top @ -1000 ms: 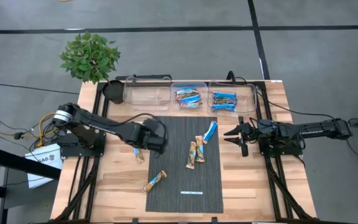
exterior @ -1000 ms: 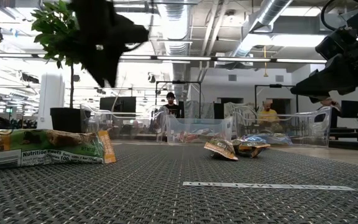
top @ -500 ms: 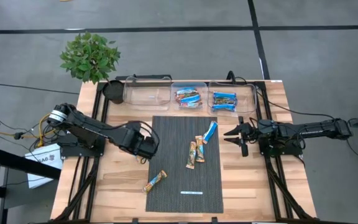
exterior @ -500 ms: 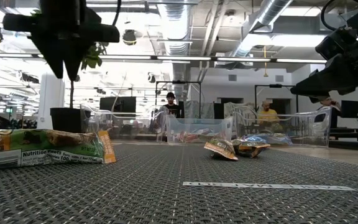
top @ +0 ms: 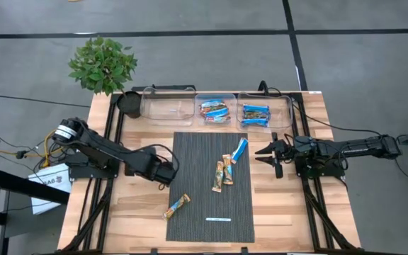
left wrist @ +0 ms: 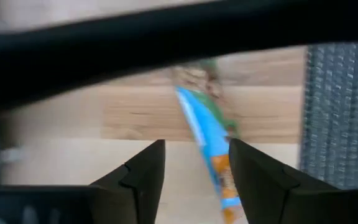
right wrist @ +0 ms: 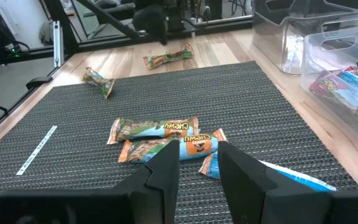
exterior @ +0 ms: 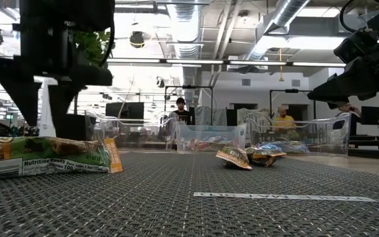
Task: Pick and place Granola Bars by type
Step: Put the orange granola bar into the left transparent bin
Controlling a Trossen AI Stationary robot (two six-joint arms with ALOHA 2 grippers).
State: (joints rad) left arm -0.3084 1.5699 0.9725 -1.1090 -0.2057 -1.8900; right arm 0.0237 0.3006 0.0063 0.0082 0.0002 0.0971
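Note:
A blue-and-green granola bar (left wrist: 205,134) lies flat on the bare wood just left of the dark mat (top: 211,212). My left gripper (top: 163,174) hovers right above it, open and pointing down, with one finger on each side (left wrist: 194,171). Three more bars (top: 227,164) lie on the mat's middle. Another bar (top: 176,205) lies at the mat's left edge. My right gripper (top: 266,154) waits open, level, at the mat's right side.
Three clear bins stand along the far edge: the left one (top: 167,105) bare, the middle one (top: 214,110) with blue and red bars, the right one (top: 255,113) with blue bars. A white strip (top: 218,219) marks the mat's near end. A potted plant (top: 102,65) stands beyond the far-left corner.
My left gripper has gone from the mat's left edge toward the table's left and near edges and down over the bar on the wood. It has rolled about its own axis and its fingers have opened. The bars have kept still.

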